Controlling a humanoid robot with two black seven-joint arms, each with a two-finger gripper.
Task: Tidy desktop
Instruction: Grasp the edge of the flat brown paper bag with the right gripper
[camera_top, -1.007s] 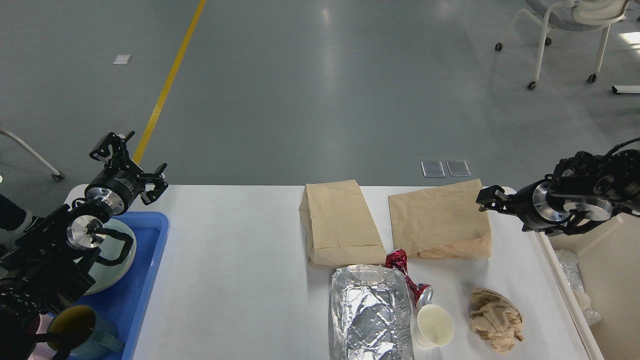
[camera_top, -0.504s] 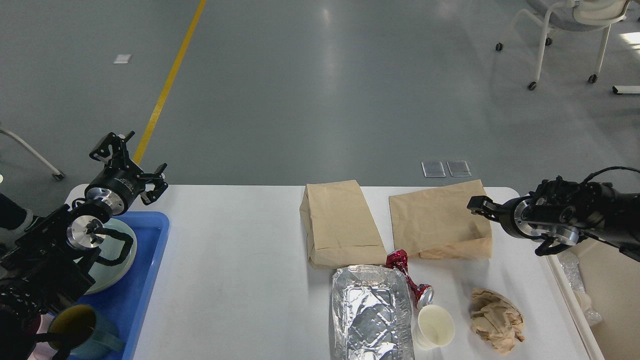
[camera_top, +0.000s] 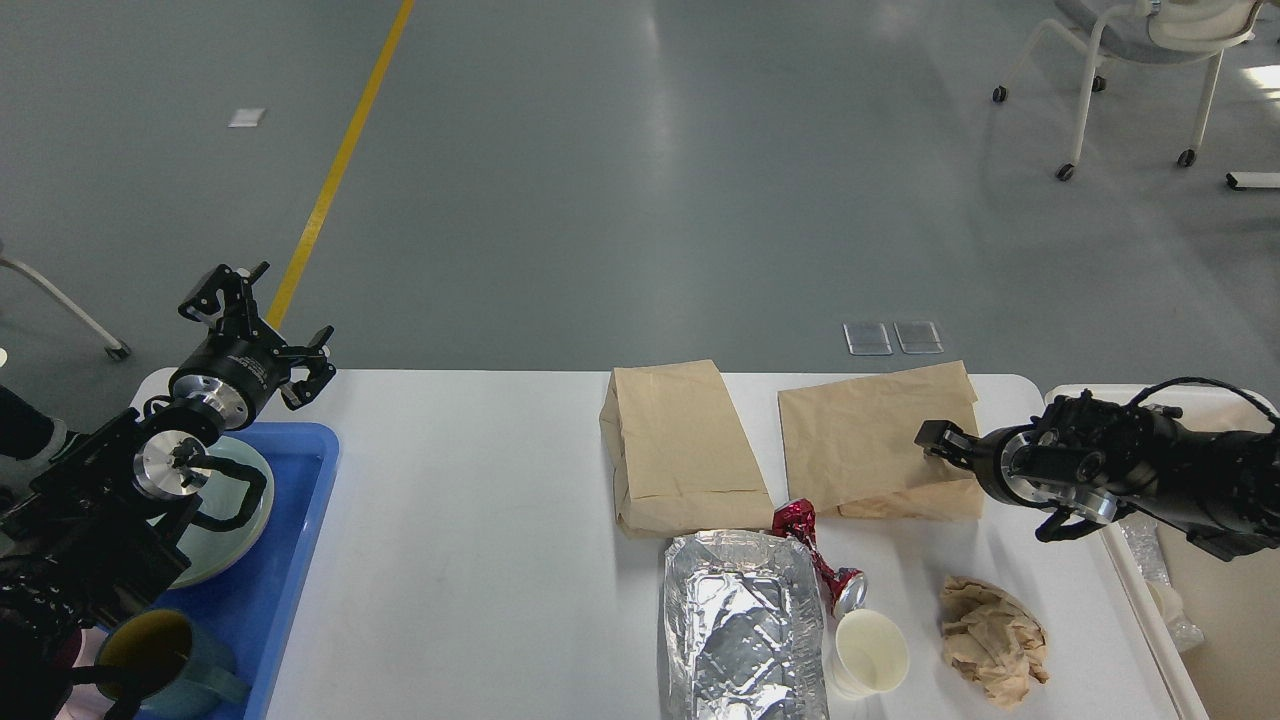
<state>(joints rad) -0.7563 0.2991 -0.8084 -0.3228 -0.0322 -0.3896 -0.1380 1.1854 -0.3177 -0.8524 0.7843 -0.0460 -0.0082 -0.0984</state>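
Observation:
The white desktop (camera_top: 480, 540) fills the lower half of the head view. On it lie two flat brown paper bags, one in the middle (camera_top: 675, 445) and one to its right (camera_top: 865, 440). In front of them are a foil tray (camera_top: 740, 625), a crushed red can (camera_top: 815, 560), a white paper cup (camera_top: 868, 652) and a crumpled brown paper ball (camera_top: 993, 640). My right gripper (camera_top: 935, 440) is low over the right bag's right edge; its fingers cannot be told apart. My left gripper (camera_top: 255, 325) is open and empty above the table's far left corner.
A blue tray (camera_top: 290, 540) at the left holds a pale plate (camera_top: 225, 520) and a teal mug (camera_top: 165, 660). A cream bin (camera_top: 1215, 590) stands off the table's right edge with clear plastic inside. A wheeled chair (camera_top: 1130, 60) stands far back right.
My right arm has come down and moved left, bringing its gripper from above the table's right far corner to the right bag's edge. The left arm has not moved.

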